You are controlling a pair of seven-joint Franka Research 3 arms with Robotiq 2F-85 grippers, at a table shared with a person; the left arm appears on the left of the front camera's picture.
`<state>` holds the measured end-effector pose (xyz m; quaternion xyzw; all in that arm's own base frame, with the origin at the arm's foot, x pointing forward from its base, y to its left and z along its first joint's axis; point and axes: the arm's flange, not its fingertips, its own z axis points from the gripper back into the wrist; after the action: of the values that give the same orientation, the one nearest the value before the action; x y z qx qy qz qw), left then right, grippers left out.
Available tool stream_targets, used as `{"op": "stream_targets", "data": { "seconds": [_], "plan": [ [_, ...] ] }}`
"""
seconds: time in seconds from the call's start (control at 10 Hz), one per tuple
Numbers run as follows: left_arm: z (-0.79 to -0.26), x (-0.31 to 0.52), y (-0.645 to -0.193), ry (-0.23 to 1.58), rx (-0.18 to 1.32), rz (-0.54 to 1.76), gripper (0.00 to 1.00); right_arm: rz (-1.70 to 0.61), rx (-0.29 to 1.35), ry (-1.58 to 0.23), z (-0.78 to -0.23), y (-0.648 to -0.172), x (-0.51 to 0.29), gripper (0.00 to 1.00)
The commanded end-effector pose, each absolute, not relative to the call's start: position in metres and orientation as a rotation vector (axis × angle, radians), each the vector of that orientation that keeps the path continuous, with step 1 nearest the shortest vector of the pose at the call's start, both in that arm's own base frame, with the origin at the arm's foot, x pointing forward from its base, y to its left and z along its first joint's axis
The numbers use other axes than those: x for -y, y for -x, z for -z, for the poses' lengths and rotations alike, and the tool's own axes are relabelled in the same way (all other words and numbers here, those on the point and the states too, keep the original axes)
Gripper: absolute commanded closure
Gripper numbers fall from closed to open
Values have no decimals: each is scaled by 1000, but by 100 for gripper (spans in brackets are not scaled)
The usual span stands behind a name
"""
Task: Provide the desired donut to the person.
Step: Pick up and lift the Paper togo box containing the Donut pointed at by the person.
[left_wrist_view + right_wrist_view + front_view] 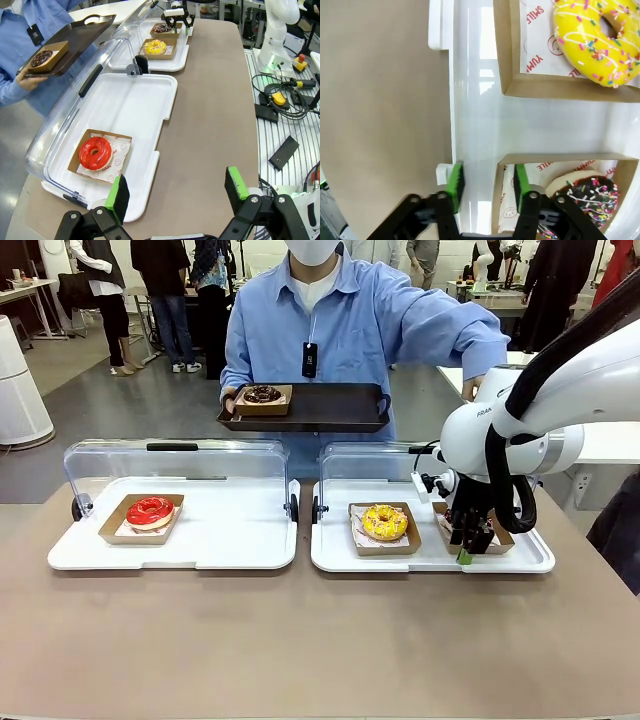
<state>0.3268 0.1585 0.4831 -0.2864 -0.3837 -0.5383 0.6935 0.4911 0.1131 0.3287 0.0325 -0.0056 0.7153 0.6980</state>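
Over the right end of the right tray [335, 545], we see the right arm [560, 390] bend in from the robot's right, wrist turned so the right gripper [466, 548] points straight down at the tray. From the right wrist view, we find its fingers [455, 182] parted and astride the near wall of a box [560, 158]. One pad is outside over the tray's white floor and the other is inside the box, beside the sprinkle donut [590, 195]. The pads are not pressed onto the wall, so the gripper is spread and grips nothing.

Just left of that box on the same tray, a yellow donut [385, 522] lies in its own box. The tray's clear lid [370, 465] stands raised along its far edge.

Just left of the right tray is the left tray [230, 530], with a red donut [150, 511] at its far-left end. Well left of the right tray, past the left tray's outer end, the left gripper [177, 187] hangs above the table [300, 640], its fingers wide apart and empty.

Beyond the right tray's far edge stands the person [340, 330], holding a dark tray [330, 405] level at waist height, a hand [231, 397] under its left end. A chocolate donut [262, 394] in a box sits on that end.
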Motion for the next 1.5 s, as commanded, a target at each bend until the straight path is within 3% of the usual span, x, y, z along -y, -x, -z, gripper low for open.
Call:
{"op": "stream_targets", "data": {
  "seconds": [0.0, 0.1, 0.9, 1.4],
  "plan": [
    [-484, -159, -327, 639, 862, 1183, 0, -1591, 8, -87, -324, -497, -114, 91],
    [-484, -159, -327, 639, 862, 1183, 0, -1593, 11, -86, -324, -497, -114, 100],
    [-484, -159, -327, 639, 862, 1183, 0, -1600, 14, -54, -326, -494, -116, 100],
    [-484, -159, -327, 639, 862, 1183, 0, -1478, -57, 92, -430, -420, -130, 100]
  ]
}}
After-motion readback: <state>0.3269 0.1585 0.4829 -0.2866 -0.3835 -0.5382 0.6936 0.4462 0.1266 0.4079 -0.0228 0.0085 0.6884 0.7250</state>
